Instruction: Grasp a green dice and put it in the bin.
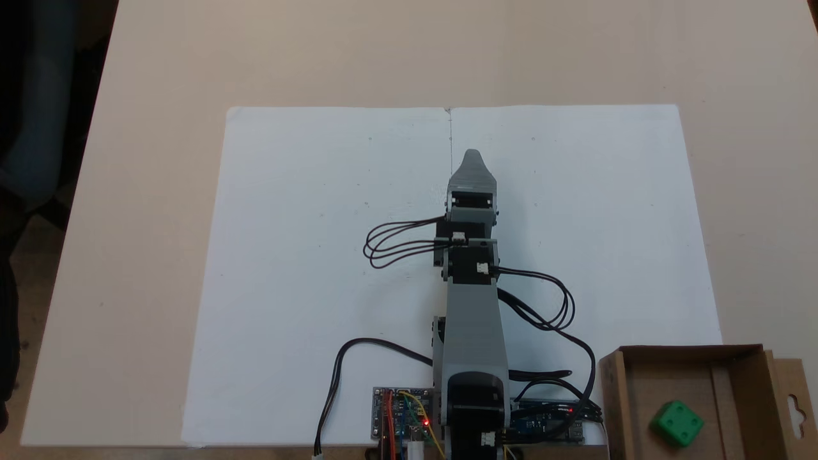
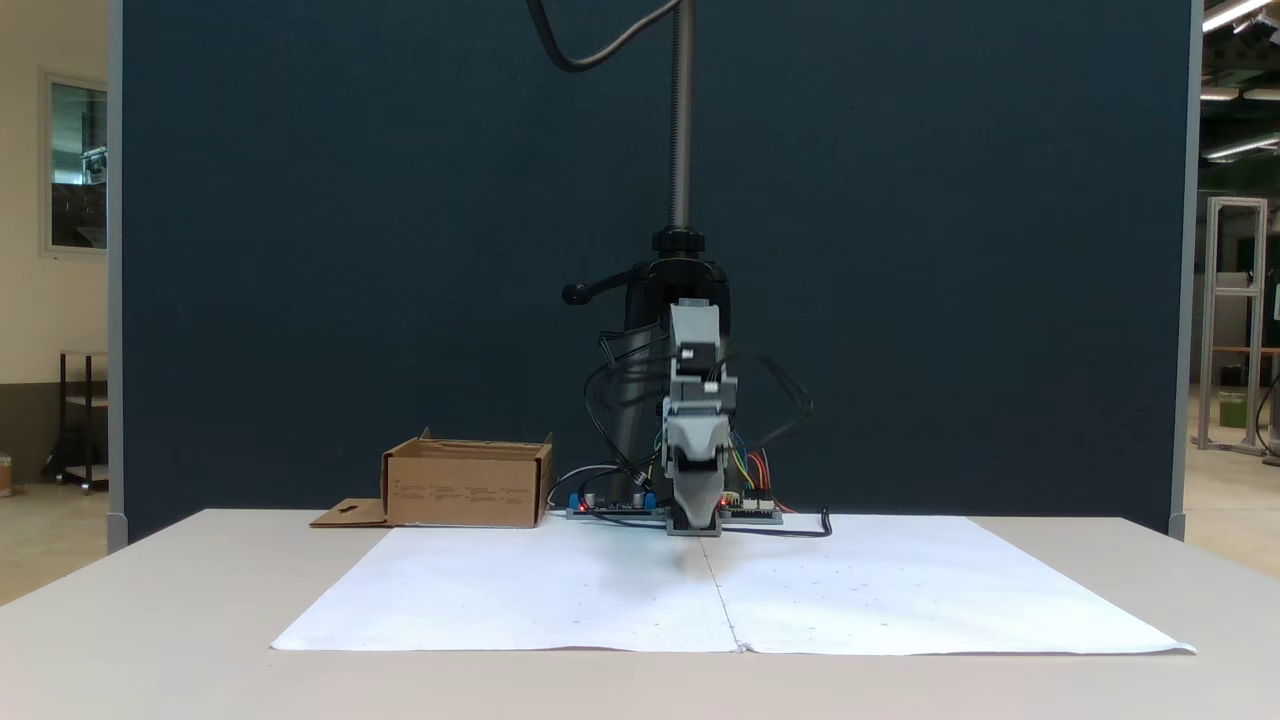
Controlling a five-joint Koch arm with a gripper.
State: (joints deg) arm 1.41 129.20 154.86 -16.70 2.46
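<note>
The small bright green dice [image 1: 678, 423] lies inside the brown cardboard bin [image 1: 613, 396], near right; likely light, hard, slick, best pinched across flat faces. The grey end effector [image 1: 471, 156] holds nothing; its opening I cannot tell

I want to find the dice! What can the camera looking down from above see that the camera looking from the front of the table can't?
Looking down from above, the green dice lies inside the bin, on its floor. From the front, the bin's wall hides the inside, but that view adds the dark blue screen and the black camera stand behind the arm. Both fixed views share the bin, the white paper and the grey gripper, which holds nothing.
</note>
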